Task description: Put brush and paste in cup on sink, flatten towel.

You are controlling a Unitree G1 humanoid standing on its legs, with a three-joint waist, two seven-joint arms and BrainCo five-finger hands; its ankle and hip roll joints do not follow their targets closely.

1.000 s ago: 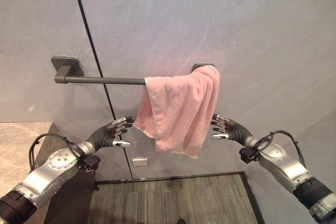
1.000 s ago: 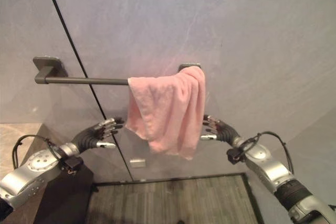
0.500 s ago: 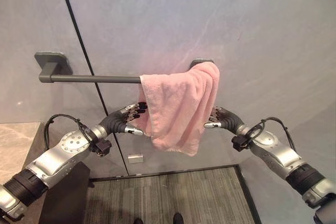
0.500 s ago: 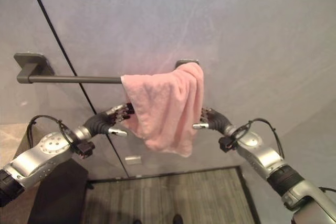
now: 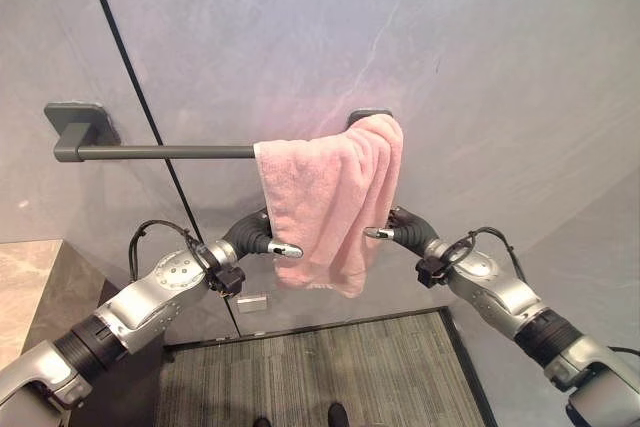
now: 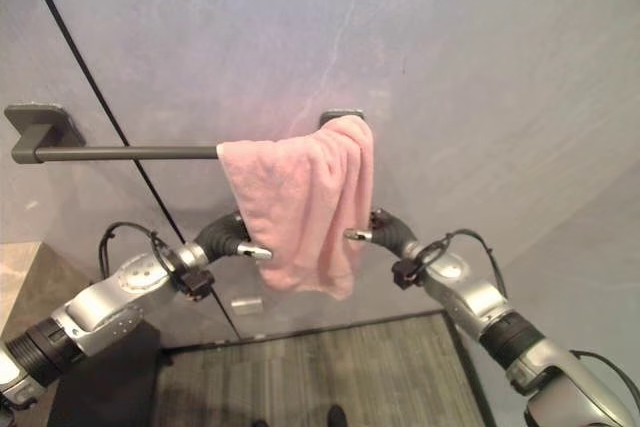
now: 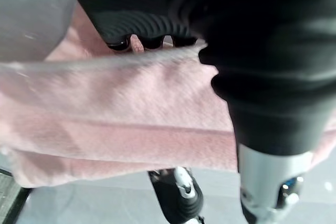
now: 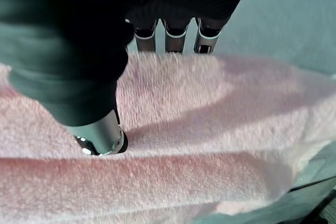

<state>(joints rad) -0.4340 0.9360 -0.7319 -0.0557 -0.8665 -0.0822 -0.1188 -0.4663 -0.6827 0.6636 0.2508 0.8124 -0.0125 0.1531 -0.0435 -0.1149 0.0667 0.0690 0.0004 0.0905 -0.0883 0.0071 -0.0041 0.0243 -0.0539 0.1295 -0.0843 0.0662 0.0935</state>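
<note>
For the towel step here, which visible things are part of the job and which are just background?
Part of the job:
- pink towel, bunched at the right end of the rail
- towel rail it hangs on
- left hand, at the towel's left edge
- right hand, at its right edge

Background:
- grey wall
- stone counter
- small wall fitting

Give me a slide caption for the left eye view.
Both hands, left hand and right hand, reach into the bunched pink towel on the rail.
</note>
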